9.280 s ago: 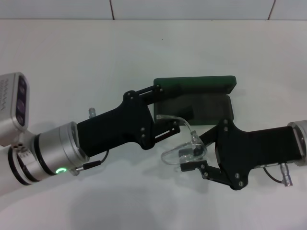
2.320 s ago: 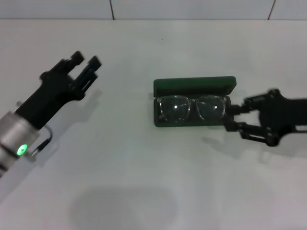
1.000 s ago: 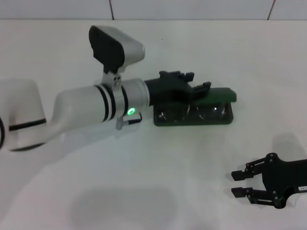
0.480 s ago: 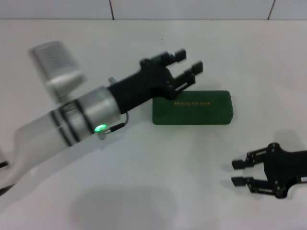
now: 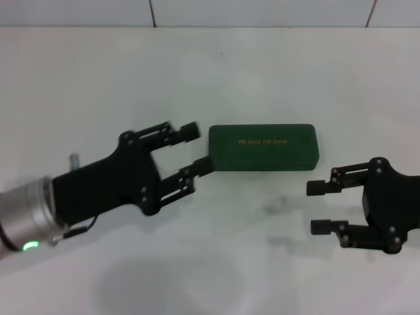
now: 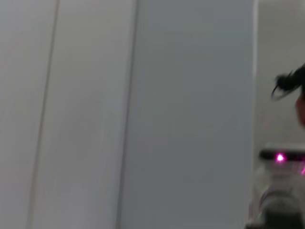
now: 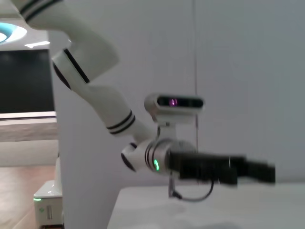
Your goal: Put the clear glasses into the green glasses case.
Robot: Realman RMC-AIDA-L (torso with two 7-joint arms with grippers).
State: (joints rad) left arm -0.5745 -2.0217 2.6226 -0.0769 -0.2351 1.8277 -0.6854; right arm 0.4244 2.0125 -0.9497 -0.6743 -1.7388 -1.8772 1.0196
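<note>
The green glasses case [image 5: 264, 148] lies shut on the white table [image 5: 275, 72], with gold lettering on its lid. The clear glasses are hidden; none of the views shows them. My left gripper [image 5: 197, 147] is open just left of the case's left end, one fingertip close to that end, with nothing held. My right gripper [image 5: 317, 207] is open and empty, in front of and to the right of the case's right end. The right wrist view shows the left arm [image 7: 162, 160] reaching over the table.
A tiled wall edge [image 5: 197, 13] runs along the table's far side. Bare table surface lies all around the case. The left wrist view shows only a plain wall [image 6: 143, 114] and a device with a magenta light [image 6: 279, 157].
The case lid went from open, with the glasses inside, to shut. Since half a second ago my left gripper has drawn back from above the case to its left end. The right gripper shifted and opened wider.
</note>
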